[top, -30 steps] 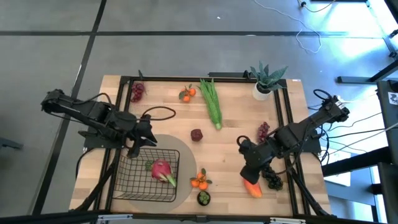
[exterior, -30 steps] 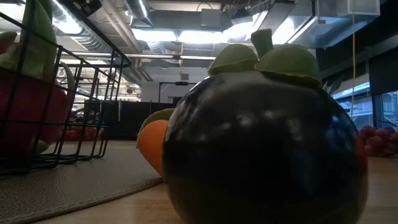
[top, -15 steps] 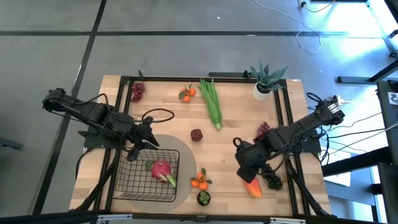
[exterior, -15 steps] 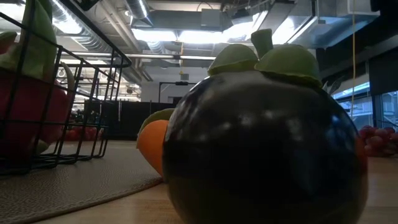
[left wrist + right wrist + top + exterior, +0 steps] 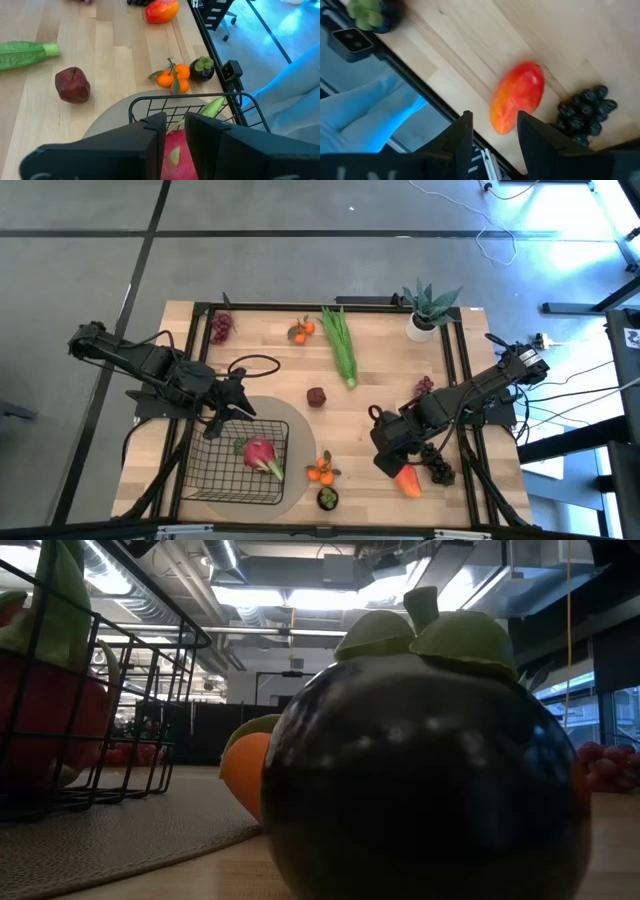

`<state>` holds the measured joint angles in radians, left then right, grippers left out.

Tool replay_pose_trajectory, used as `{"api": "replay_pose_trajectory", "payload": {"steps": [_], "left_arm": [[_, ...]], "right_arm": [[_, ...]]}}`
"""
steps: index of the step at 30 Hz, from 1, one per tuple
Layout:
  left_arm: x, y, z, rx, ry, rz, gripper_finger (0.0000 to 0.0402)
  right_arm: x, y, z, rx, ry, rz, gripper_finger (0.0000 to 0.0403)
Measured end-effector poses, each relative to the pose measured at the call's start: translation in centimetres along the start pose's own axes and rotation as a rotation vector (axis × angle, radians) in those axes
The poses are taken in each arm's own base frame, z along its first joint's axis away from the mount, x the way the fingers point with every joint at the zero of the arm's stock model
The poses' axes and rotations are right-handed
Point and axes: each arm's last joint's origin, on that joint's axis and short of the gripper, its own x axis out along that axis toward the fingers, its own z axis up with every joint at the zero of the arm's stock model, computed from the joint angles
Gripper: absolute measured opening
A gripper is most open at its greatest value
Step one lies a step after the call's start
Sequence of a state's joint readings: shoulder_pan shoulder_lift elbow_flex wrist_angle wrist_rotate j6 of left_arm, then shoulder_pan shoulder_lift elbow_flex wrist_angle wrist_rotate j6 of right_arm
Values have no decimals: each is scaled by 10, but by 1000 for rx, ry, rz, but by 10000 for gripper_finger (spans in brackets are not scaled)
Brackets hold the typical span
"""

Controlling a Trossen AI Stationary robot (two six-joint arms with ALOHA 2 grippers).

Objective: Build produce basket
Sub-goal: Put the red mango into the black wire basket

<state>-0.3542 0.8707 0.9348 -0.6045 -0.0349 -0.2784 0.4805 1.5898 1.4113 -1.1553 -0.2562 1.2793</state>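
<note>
Wooden table [image 5: 380,370] on grey floor [image 5: 300,270], left hand [image 5: 213,423] narrowly parted, right hand [image 5: 385,463] parted above mango [image 5: 407,480]

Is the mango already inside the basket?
No, in the high view the mango lies on the bare wooden table near the right gripper, far from the basket, which holds the dragon fruit.
</note>
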Motion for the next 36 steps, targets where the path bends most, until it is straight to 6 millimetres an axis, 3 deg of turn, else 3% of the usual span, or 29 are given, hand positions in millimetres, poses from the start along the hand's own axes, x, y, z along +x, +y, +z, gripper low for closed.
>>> {"api": "replay_pose_trajectory", "payload": {"steps": [13,24,36], "left_arm": [[0,0,0,0,0,0,60],[0,0,0,-1,0,0,60],[0,0,0,-1,0,0,60]], "right_arm": [[-1,14,4,-38,-46,141,140],[0,-1,2,124,-68,-22,140],[0,-3,1,191,-72,-40,140]]}}
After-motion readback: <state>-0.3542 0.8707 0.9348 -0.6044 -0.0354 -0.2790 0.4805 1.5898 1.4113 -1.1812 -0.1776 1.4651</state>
